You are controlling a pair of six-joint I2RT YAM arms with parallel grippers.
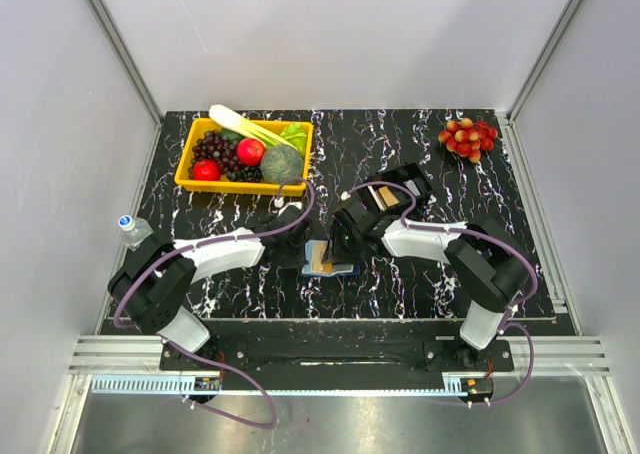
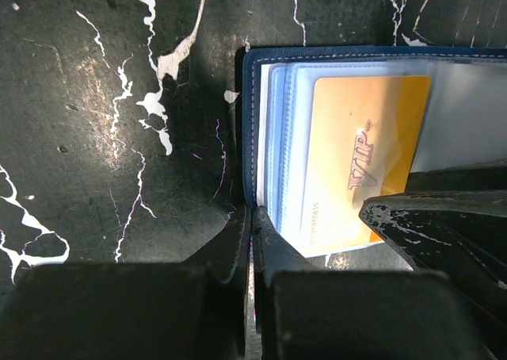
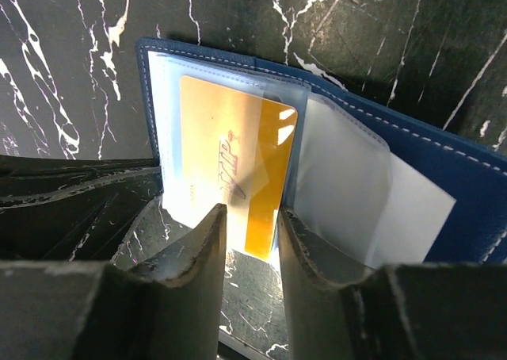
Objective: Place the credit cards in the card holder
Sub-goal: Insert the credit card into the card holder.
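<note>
The dark-blue card holder [image 1: 331, 264] lies open on the black marbled table between both arms, its clear sleeves facing up. A tan-orange credit card [image 3: 230, 154] marked VIP sits partly inside a sleeve, its near end sticking out. My right gripper [image 3: 249, 211] stands open at that end, one fingertip at each side and nothing pinched. One right finger [image 2: 444, 225] shows in the left wrist view beside the card [image 2: 356, 154]. My left gripper [image 2: 252, 217] is shut on the corner of the holder's blue cover edge [image 2: 250, 98].
A black open tray [image 1: 412, 181] with something tan in it lies just behind the right gripper. A yellow basket [image 1: 188, 164] of fruit and vegetables stands at the back left, a red fruit cluster [image 1: 468, 138] at the back right, and a small bottle [image 1: 132, 228] at the left edge.
</note>
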